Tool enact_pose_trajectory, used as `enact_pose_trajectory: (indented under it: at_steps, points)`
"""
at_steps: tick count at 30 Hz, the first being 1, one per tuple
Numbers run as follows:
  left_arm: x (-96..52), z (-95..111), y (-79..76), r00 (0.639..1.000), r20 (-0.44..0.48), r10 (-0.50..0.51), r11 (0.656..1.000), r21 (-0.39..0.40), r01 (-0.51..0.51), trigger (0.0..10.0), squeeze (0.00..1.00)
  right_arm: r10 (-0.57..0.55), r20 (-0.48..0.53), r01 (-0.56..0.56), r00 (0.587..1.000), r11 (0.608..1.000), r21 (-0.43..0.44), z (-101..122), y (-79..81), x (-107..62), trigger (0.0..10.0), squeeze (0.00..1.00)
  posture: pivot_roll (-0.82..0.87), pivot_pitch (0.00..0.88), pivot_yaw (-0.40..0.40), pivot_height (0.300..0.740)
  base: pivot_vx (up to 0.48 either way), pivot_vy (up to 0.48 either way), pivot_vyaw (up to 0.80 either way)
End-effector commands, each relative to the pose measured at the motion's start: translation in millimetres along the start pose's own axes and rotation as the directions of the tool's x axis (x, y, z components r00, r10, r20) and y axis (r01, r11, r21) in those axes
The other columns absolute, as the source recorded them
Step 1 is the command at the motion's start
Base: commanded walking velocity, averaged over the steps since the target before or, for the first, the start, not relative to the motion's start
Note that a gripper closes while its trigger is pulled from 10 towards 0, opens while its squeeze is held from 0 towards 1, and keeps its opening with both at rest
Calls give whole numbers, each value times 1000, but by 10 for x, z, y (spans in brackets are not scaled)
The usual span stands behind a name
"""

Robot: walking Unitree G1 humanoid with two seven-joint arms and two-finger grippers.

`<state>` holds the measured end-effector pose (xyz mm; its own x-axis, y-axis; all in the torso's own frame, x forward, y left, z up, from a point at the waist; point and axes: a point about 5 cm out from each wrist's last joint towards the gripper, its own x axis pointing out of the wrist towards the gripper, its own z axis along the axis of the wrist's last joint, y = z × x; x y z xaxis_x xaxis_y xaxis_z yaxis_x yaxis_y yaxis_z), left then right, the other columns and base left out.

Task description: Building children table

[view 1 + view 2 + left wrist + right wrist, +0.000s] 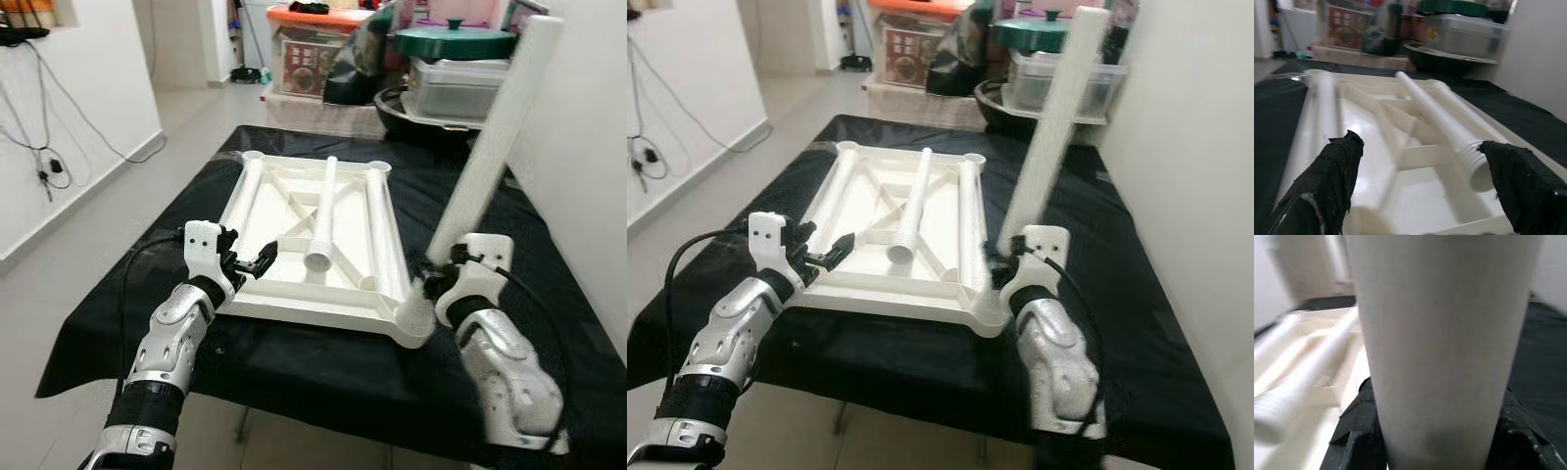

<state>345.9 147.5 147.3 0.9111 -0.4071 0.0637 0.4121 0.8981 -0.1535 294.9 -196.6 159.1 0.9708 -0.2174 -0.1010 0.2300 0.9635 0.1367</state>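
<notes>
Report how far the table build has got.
Done: the tabletop lies upside down on the black cloth, with no leg seen fully fixed. In hand: the right gripper clasps a leg standing tilted at the near right corner socket; the left gripper hovers open at the near left edge. Left: three legs lie loose on the tabletop, their sockets unfilled.

White tabletop (323, 284) and legs (321, 213), black cloth (323, 372), perhaps green lid (454, 39)
</notes>
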Motion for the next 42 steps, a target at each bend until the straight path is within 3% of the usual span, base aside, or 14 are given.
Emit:
enact_pose_trajectory:
  at_steps: [1,3,4,8,9,11,12,23,24,27,31,33,38,42]
  points:
    - [-11,-13,11,1000,-18,0,1000,16,0,10000,0,-226,-164,228,960,974,-5,-327,-311,-67,0,0,54,0,-53,740,0,0,0]
    - [-11,-7,27,1000,-17,2,1000,18,-2,10000,0,-217,-166,221,962,975,4,-327,-184,-122,0,0,43,0,-51,740,0,0,0]
    - [-9,-9,33,1000,-17,4,1000,18,-4,10000,0,-127,-137,125,982,992,-23,-270,4,-156,10000,0,41,0,-50,740,0,0,0]
    - [13,-26,-11,1000,-18,-4,1000,12,4,10000,0,50,-48,-53,998,997,-48,-124,276,-223,10000,0,36,0,-47,740,0,0,0]
    - [19,-25,-33,1000,-17,-9,1000,10,9,10000,0,59,-26,-60,998,998,-26,-82,280,-223,10000,1000,41,0,-48,740,0,0,0]
    - [16,-19,-33,1000,-16,-13,1000,9,13,10000,0,115,-2,-115,993,993,-9,-11,312,-209,10000,1000,41,0,-48,740,0,0,0]
    - [9,-21,-13,1000,-18,-9,1000,11,9,10000,0,174,16,-174,985,985,-5,49,335,-181,10000,0,39,0,-44,740,0,0,0]
    - [40,12,28,1000,-13,-5,1000,19,5,10000,0,730,57,-719,681,681,-137,339,328,-243,10000,0,38,0,-52,740,0,0,0]
    - [53,4,-4,1000,-9,-6,1000,15,6,10000,0,817,-42,-810,576,563,-161,189,315,-301,3529,0,39,0,-56,740,0,0,0]
    - [54,-3,-32,1000,-7,-10,1000,12,10,10000,0,810,-86,-810,580,562,-170,75,289,-275,0,0,48,0,-60,740,0,0,0]
    - [46,-9,-58,1000,-5,-15,1000,9,15,10000,0,789,-124,-797,602,582,-163,-57,251,-225,0,0,53,0,-63,740,0,0,0]
    - [19,-13,-10,1000,-10,-5,1000,14,5,10000,0,589,-125,-601,799,788,-133,-134,134,4,0,0,60,0,-61,740,0,0,0]
    - [7,6,28,1000,-10,-3,1000,22,3,10000,0,164,-146,-175,976,982,-68,-211,-128,209,0,0,54,0,-60,740,0,0,0]
    - [19,1,24,1000,-10,-2,1000,22,2,10000,0,-101,-151,98,983,995,-28,-271,-283,125,0,0,50,0,-54,740,0,0,0]
